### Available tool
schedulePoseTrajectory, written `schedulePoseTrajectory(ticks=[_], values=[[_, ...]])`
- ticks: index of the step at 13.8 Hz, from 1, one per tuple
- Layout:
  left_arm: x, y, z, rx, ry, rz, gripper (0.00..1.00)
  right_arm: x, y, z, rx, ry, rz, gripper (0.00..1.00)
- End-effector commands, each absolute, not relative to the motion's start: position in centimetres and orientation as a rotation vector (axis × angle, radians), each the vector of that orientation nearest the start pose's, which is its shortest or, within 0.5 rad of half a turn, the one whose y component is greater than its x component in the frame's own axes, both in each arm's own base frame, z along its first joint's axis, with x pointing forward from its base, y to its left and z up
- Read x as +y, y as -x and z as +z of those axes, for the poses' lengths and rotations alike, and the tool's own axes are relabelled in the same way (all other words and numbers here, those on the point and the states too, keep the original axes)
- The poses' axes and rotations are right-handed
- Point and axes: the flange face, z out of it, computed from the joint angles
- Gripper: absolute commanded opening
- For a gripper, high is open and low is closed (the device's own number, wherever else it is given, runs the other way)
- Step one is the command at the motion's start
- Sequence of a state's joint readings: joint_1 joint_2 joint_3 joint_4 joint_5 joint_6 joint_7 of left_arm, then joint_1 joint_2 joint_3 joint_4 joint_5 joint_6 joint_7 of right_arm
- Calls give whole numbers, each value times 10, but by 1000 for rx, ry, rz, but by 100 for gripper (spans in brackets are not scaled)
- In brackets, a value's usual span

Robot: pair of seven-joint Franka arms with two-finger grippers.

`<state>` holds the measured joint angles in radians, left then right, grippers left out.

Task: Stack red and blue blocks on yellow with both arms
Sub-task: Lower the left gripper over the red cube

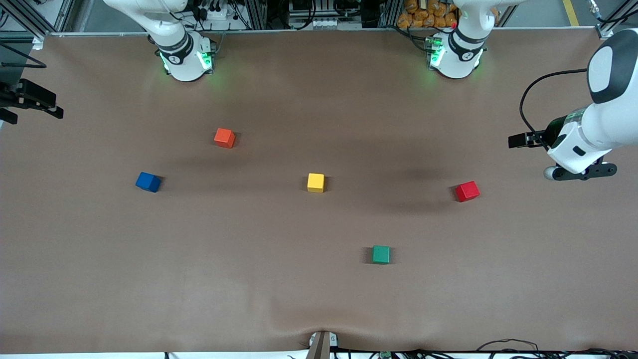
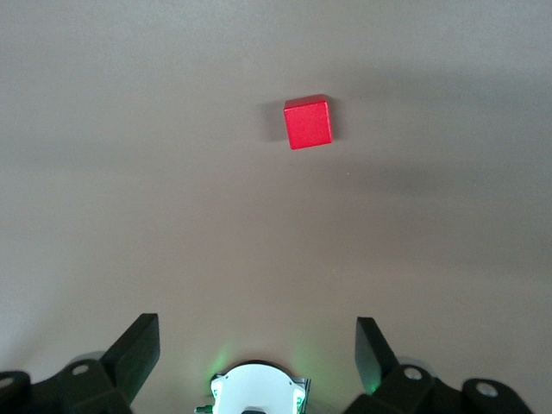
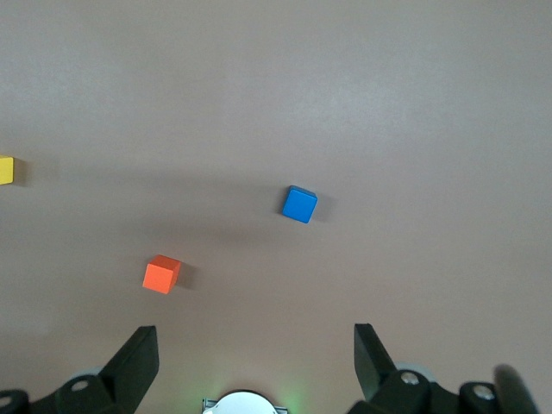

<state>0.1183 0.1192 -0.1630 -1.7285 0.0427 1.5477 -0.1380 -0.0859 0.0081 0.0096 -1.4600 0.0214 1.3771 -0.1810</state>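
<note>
Both jaws wide, empty. Left gripper [image 2: 257, 349] high, red block [image 1: 467, 191] ahead of it; right gripper [image 3: 256, 354] above blue block [image 1: 148, 182]; yellow [image 1: 315, 182] central. Risk: right grabs orange cube [image 1: 224, 137] at blue's 2 o'clock.

Brown table [image 1: 319, 299], 5 plain matte cubes, deep red block [image 1: 467, 191], royal blue block [image 1: 148, 182], bright yellow cube [image 1: 315, 182], orange-red cube [image 1: 224, 138], green cube [image 1: 381, 254], glossy white arms (black joint bands).

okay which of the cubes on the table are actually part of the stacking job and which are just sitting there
Part of the job: red block, blue block, yellow cube, with the open left gripper and open right gripper.
Just lying about: orange cube, green cube.
</note>
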Motion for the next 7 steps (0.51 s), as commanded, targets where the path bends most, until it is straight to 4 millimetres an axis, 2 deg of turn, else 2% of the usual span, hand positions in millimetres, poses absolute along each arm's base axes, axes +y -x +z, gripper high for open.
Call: schedulePoseTrajectory(ticks=[1,5,7], values=[[-18,-571,461,-140,3071,519,100,-39,-536,655,-144,3085,151,100],[-16,-584,411,-182,3112,587,100,-44,-535,653,-130,3084,164,100],[-19,-582,388,-259,3099,577,100,-44,-536,653,-130,3084,164,100]])
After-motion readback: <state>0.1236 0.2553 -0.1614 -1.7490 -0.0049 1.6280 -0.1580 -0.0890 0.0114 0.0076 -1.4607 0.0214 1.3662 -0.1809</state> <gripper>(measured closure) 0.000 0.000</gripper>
